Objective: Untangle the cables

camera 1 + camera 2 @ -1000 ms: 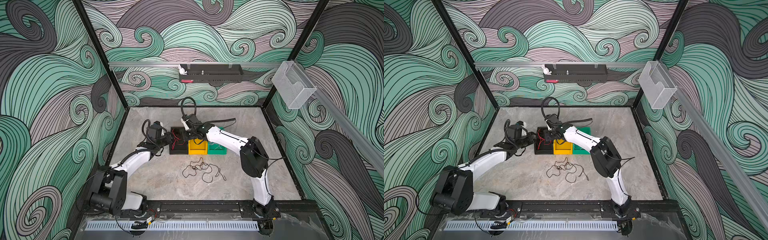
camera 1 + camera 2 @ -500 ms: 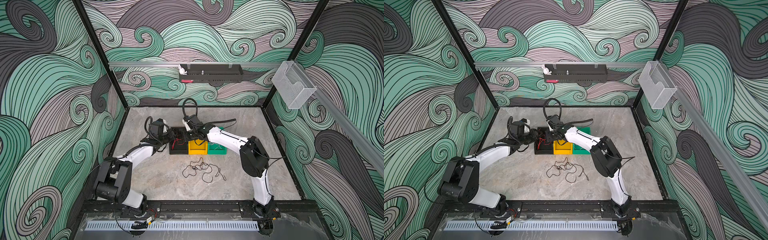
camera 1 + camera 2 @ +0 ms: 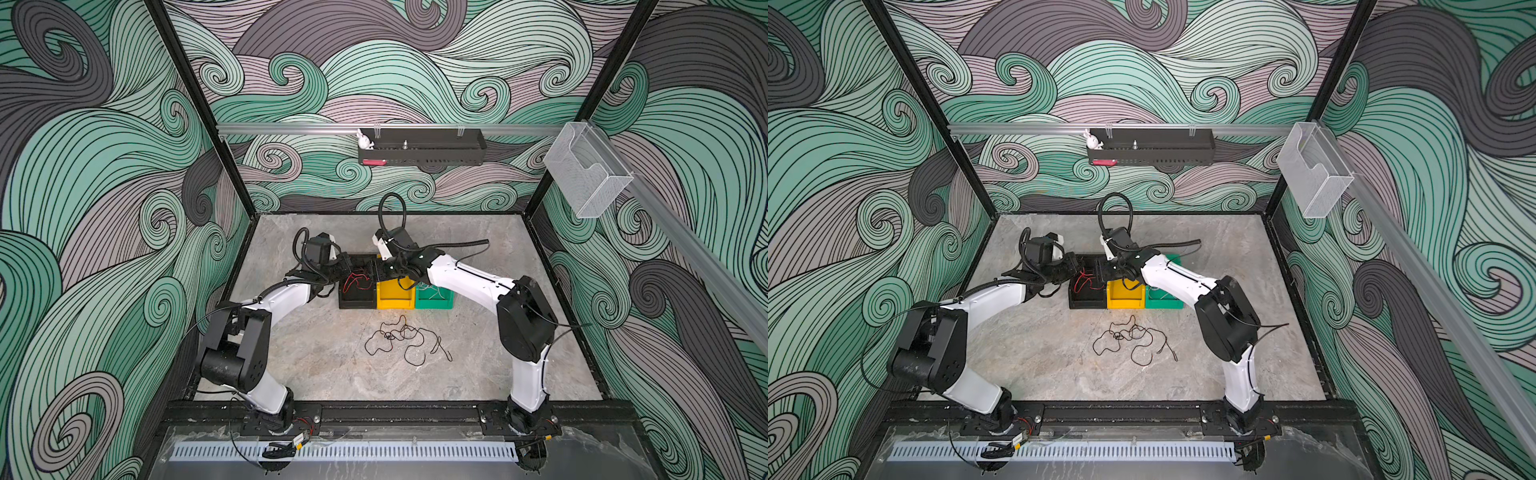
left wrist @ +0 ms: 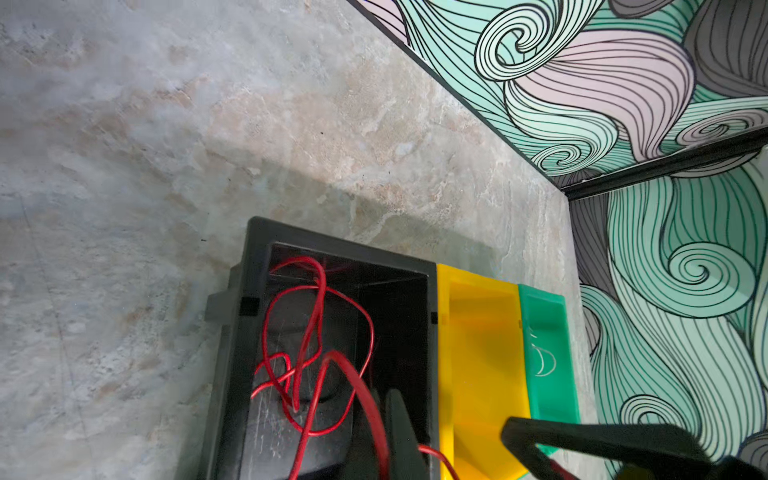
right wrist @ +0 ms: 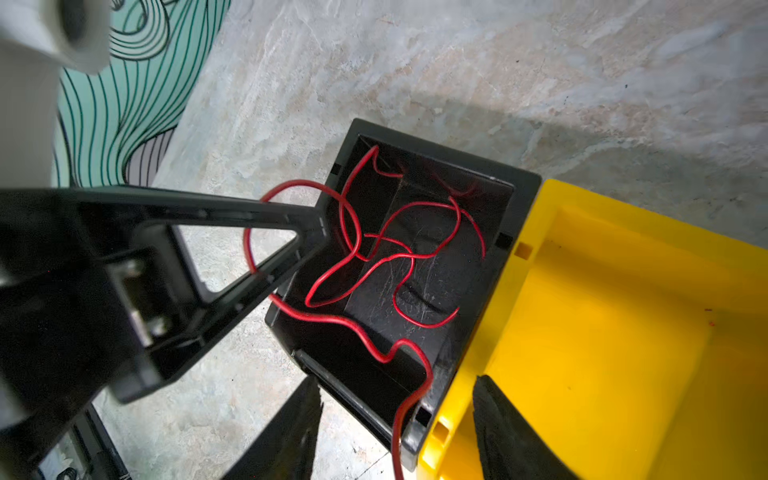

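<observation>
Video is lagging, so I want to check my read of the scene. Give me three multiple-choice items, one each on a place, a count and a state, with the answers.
1. Where does the red cable mostly lie?
A) in the black bin
B) on the bare table
C) on the wall shelf

2. How many plastic bins stand in the row?
A) two
B) three
C) four

3. How does the right gripper stand?
A) shut on a black wire
B) open
C) out of view

Answers:
1 A: both wrist views show its loops coiled inside that bin, with one loop over the rim.
2 B: the black one, the yellow bin and the green bin stand side by side in both top views.
3 B: the right wrist view shows its jaws wide apart.
</observation>
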